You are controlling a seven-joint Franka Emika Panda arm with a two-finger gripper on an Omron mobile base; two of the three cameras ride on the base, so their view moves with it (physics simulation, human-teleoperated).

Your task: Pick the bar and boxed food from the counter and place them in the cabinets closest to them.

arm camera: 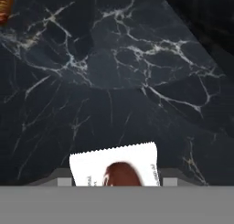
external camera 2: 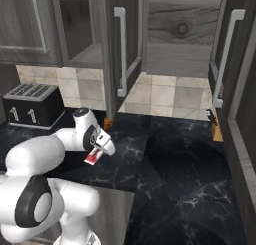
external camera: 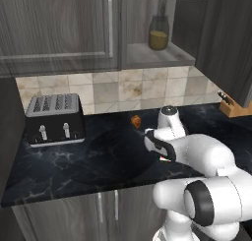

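Note:
The bar [arm camera: 114,166], a flat packet with a white end and a dark red print, sits between my fingertips at the bottom of the hand view. My gripper [arm camera: 114,182] is shut on it, one finger against each side edge. From the base views, the gripper [external camera 2: 97,151] points down at the black marble counter [external camera 2: 175,154] near its front edge, with the bar [external camera 2: 91,159] in its tips. Whether the bar [external camera: 165,158] touches the counter [external camera: 98,156] I cannot tell. An open wall cabinet [external camera: 147,53] hangs above and behind. The boxed food is out of view.
A black toaster [external camera: 54,118] stands at the left of the counter. An orange-brown pastry lump [external camera: 136,121] lies behind the gripper. A glass jar [external camera: 158,33] stands on the cabinet shelf. A knife block [external camera: 231,107] sits at the far right. An open cabinet door [external camera 2: 120,49] hangs just above the arm.

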